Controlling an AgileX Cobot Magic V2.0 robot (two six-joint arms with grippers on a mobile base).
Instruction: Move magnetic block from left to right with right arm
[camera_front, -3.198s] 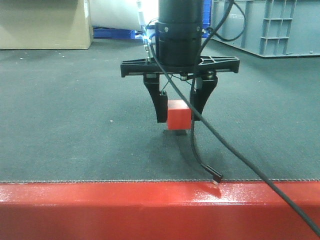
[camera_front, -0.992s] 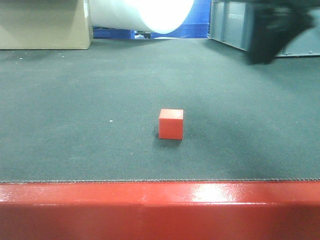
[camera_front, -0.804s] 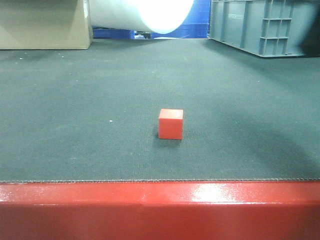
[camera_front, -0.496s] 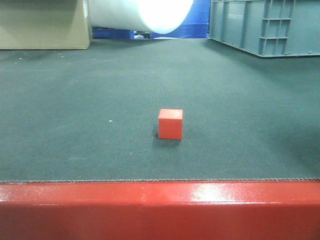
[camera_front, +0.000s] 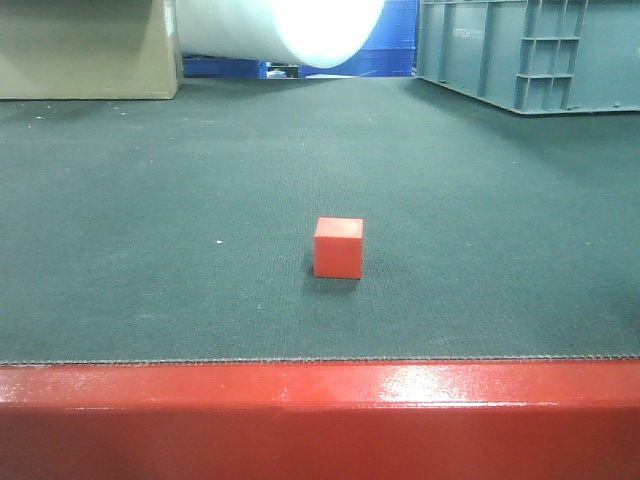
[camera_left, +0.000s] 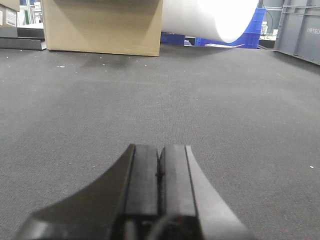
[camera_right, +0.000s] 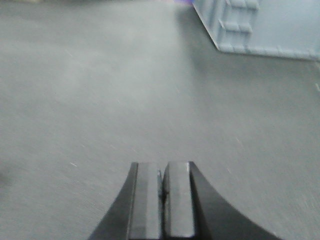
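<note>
Seemingly the move is finished: the magnetic block (camera_front: 338, 247) rests alone on the bench (camera_front: 150, 200), well back from its red front edge, untouched. Left tool (camera_left: 160, 175) is clenched on nothing over bare mat. Right tool (camera_right: 162, 192), likewise clenched and empty, has no block in its view.

The right gripper (camera_right: 161, 192) fills the bottom centre of a blurred view, its two dark fingers pressed together with only a thin seam between them and nothing held. Grey carpet (camera_right: 100, 100) stretches ahead of it. A grey plastic crate (camera_right: 265, 25) sits at the top right corner.
</note>
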